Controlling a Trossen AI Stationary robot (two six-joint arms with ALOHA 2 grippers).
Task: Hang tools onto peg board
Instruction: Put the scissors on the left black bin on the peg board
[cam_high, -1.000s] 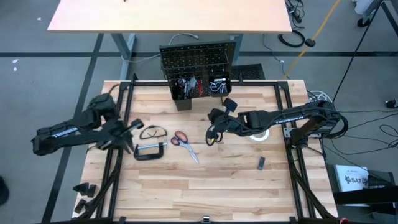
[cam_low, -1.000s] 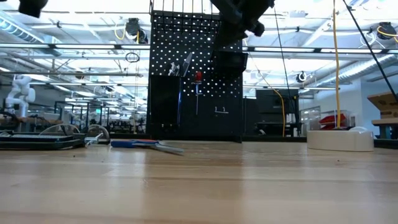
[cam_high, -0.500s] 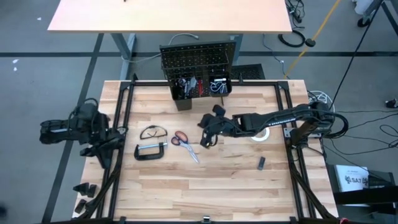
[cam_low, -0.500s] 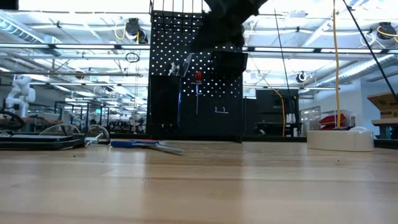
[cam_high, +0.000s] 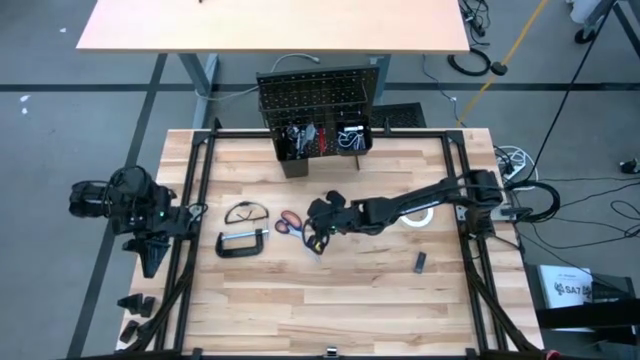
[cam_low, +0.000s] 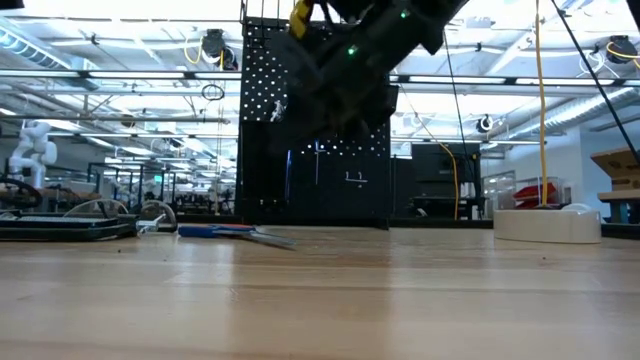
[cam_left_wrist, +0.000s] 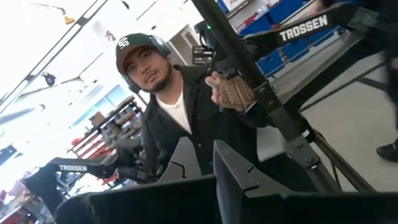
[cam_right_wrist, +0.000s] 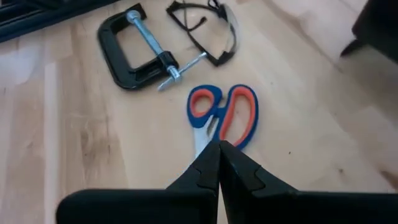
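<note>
Your right gripper (cam_right_wrist: 219, 149), fingers pressed together, hangs over the scissors (cam_right_wrist: 222, 118) at frame center on the bench (cam_high: 350, 300); "TROSSEN" reads upper right in the left wrist view.

Wooden table (cam_high: 330, 310): scissors (cam_high: 291, 223), C-clamp (cam_high: 243, 243), glasses (cam_high: 246, 212)

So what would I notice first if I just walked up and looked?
Probably the right gripper, stretched out to the middle of the table, fingers shut, right above the scissors. Next to the scissors lie a black C-clamp and safety glasses. The peg board stands at the table's far edge, and the left gripper waits off the left side.
</note>
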